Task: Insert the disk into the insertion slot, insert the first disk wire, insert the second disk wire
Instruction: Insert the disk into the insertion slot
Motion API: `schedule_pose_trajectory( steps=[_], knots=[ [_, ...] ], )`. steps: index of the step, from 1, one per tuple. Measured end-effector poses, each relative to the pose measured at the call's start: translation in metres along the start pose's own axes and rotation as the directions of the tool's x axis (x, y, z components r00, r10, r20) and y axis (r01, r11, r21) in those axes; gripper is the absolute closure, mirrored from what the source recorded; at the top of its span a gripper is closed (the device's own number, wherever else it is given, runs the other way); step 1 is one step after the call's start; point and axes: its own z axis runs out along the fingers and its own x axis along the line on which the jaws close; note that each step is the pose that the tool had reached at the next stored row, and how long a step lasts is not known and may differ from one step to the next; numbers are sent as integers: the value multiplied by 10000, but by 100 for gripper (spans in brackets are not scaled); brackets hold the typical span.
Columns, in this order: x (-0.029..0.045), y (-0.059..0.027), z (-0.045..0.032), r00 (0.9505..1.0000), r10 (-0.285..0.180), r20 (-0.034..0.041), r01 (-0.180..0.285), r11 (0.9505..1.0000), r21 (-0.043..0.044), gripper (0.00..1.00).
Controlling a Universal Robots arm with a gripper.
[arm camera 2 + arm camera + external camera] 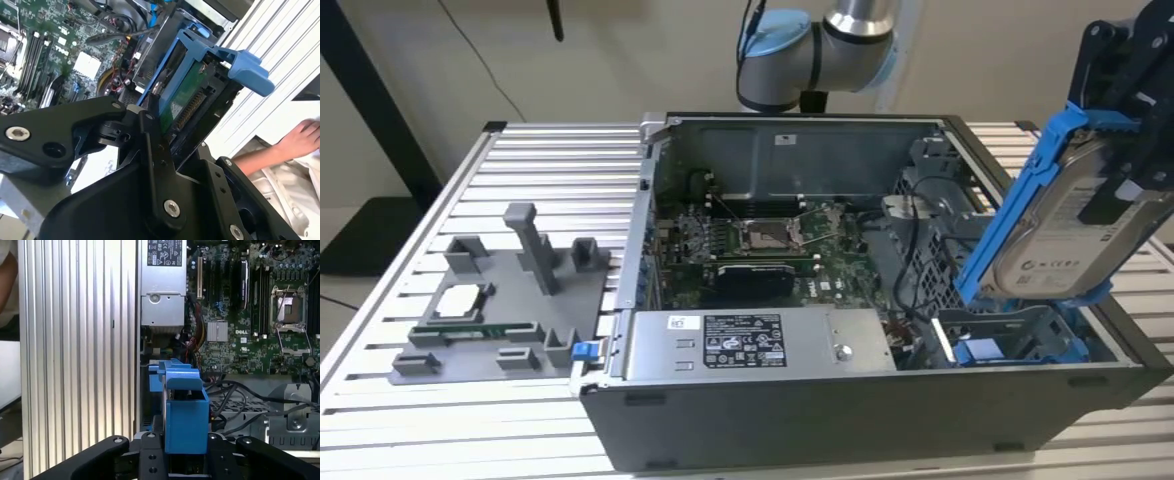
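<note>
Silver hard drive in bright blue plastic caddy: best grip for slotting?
Probably across its two flat faces near the upper end, from above, as the gripper holds the disk now: broad parallel faces, and the lower end is free for the grey metal insertion slot.

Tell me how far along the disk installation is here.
Nothing is finished yet. The gripper, jaws clamped, holds the disk upright above the insertion slot, not seated. The disk's connector is bare, so both wire insertions remain.
</note>
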Motion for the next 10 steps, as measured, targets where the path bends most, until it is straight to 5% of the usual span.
schedule_pose_trajectory(
  steps=[10],
  knots=[
    [-1,-31,60,10000,1,0,-1,10000,0,100]
  ],
)
